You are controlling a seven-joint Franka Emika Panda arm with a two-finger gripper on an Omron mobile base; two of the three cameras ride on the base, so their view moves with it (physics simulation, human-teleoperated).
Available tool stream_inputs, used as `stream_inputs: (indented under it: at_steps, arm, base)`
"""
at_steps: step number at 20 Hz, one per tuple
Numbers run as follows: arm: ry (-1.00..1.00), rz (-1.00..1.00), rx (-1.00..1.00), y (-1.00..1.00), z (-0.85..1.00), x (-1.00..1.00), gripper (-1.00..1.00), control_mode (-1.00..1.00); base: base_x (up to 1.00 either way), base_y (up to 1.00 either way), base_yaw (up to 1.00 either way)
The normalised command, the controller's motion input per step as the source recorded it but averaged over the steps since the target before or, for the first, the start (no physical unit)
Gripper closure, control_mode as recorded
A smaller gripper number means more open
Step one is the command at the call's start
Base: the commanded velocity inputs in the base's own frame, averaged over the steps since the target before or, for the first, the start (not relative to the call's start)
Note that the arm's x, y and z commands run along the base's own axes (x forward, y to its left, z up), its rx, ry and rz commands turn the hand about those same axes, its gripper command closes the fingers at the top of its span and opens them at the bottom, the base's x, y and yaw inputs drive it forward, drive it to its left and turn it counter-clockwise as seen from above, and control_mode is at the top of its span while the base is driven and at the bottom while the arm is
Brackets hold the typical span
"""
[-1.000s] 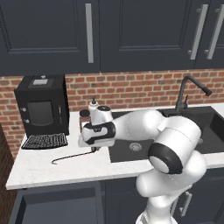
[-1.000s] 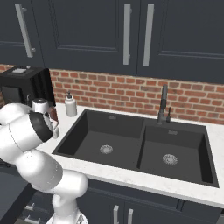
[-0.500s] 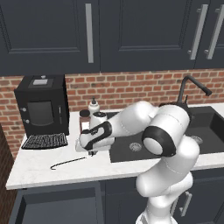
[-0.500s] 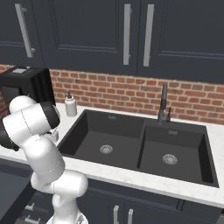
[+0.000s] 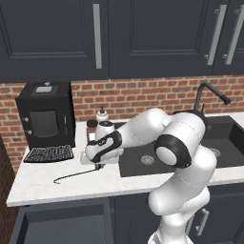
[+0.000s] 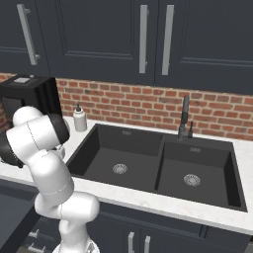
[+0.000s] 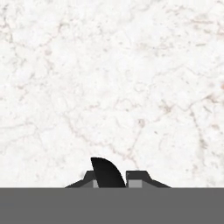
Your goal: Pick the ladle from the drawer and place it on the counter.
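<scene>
The ladle [image 5: 76, 175] lies on the counter [image 5: 38, 188] just in front of the coffee machine [image 5: 46, 114], its bowl end under the gripper [image 5: 98, 166], whose jaws sit nearly closed; whether they grip the rod cannot be told. Placing looks all but done: letting go and lifting clear would remain. The arm reaches low toward the machine, hand pointing down, above the counter.
</scene>
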Motion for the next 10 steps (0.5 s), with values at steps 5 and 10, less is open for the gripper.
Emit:
stream_inputs:
  at_steps: [5, 10]
  arm:
    - [0.00, 0.00, 0.00, 0.00, 0.00, 0.00, -1.00, -1.00]
    - [0.00, 0.00, 0.00, 0.00, 0.00, 0.00, -1.00, -1.00]
  base:
    - [0.00, 0.00, 0.00]
    - [0.00, 0.00, 0.00]
